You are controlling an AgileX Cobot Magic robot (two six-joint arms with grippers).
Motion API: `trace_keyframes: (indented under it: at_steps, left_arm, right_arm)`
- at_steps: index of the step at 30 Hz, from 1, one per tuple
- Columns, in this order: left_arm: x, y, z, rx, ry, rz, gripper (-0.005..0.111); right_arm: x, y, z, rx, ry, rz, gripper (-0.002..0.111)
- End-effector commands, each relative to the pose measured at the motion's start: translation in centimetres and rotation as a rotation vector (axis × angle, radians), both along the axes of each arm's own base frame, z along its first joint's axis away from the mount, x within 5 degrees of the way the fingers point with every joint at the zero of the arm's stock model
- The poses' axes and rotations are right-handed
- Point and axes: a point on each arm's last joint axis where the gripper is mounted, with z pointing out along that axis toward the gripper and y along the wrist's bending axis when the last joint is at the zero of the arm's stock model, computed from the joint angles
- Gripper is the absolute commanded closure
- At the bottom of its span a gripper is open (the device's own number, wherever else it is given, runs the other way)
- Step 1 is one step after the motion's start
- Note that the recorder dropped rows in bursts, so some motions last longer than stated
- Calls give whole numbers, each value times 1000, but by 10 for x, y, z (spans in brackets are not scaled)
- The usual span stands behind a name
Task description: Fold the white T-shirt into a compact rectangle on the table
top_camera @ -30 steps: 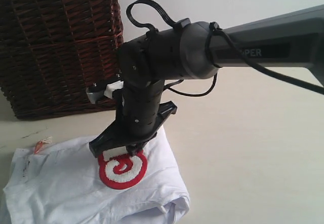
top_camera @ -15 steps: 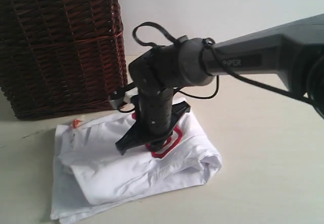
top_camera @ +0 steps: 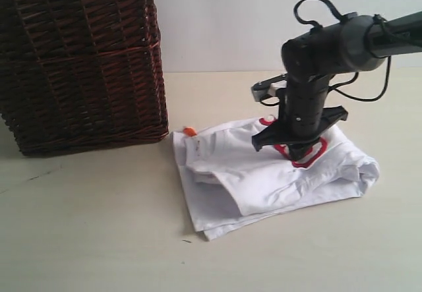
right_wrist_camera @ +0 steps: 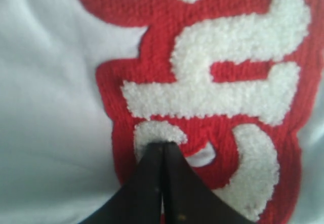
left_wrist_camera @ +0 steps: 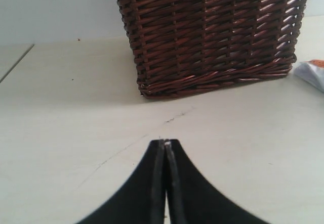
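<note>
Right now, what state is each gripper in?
Left gripper: shut, empty, above the table.
Right gripper: shut, tips on the shirt at its lettering; no cloth visibly pinched.

White T-shirt [top_camera: 264, 180] with red-outlined fuzzy white lettering [right_wrist_camera: 223, 92], orange tag [top_camera: 190, 132]. Wicker basket [top_camera: 79, 61] dark brown, woven. Table [top_camera: 99, 239] pale cream.

Red-edged fuzzy white lettering [right_wrist_camera: 217, 92] on the white T-shirt [right_wrist_camera: 50, 107], at the jaws' tips, is cropped and unreadable.
</note>
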Motion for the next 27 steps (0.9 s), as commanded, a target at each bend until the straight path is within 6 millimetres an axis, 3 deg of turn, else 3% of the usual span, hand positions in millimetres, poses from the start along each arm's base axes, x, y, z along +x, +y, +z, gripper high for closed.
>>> trace_keyframes:
  at_steps: [1, 5, 16, 21, 27]
  left_arm:
    - [0, 0, 1, 3, -13, 2, 106]
    - [0, 0, 1, 3, -13, 2, 106]
    - [0, 0, 1, 3, -13, 2, 106]
    - [0, 0, 1, 3, -13, 2, 106]
    - [0, 0, 1, 3, -13, 2, 106]
  right_arm:
    - [-7, -46, -23, -68, 115, -75, 108]
    - [-7, -50, -24, -54, 120, -85, 108]
    - [0, -31, -14, 160, 35, -53, 108]
    - [0, -16, 11, 329, -7, 11, 108]
    - [0, -16, 60, 337, -149, 20, 108]
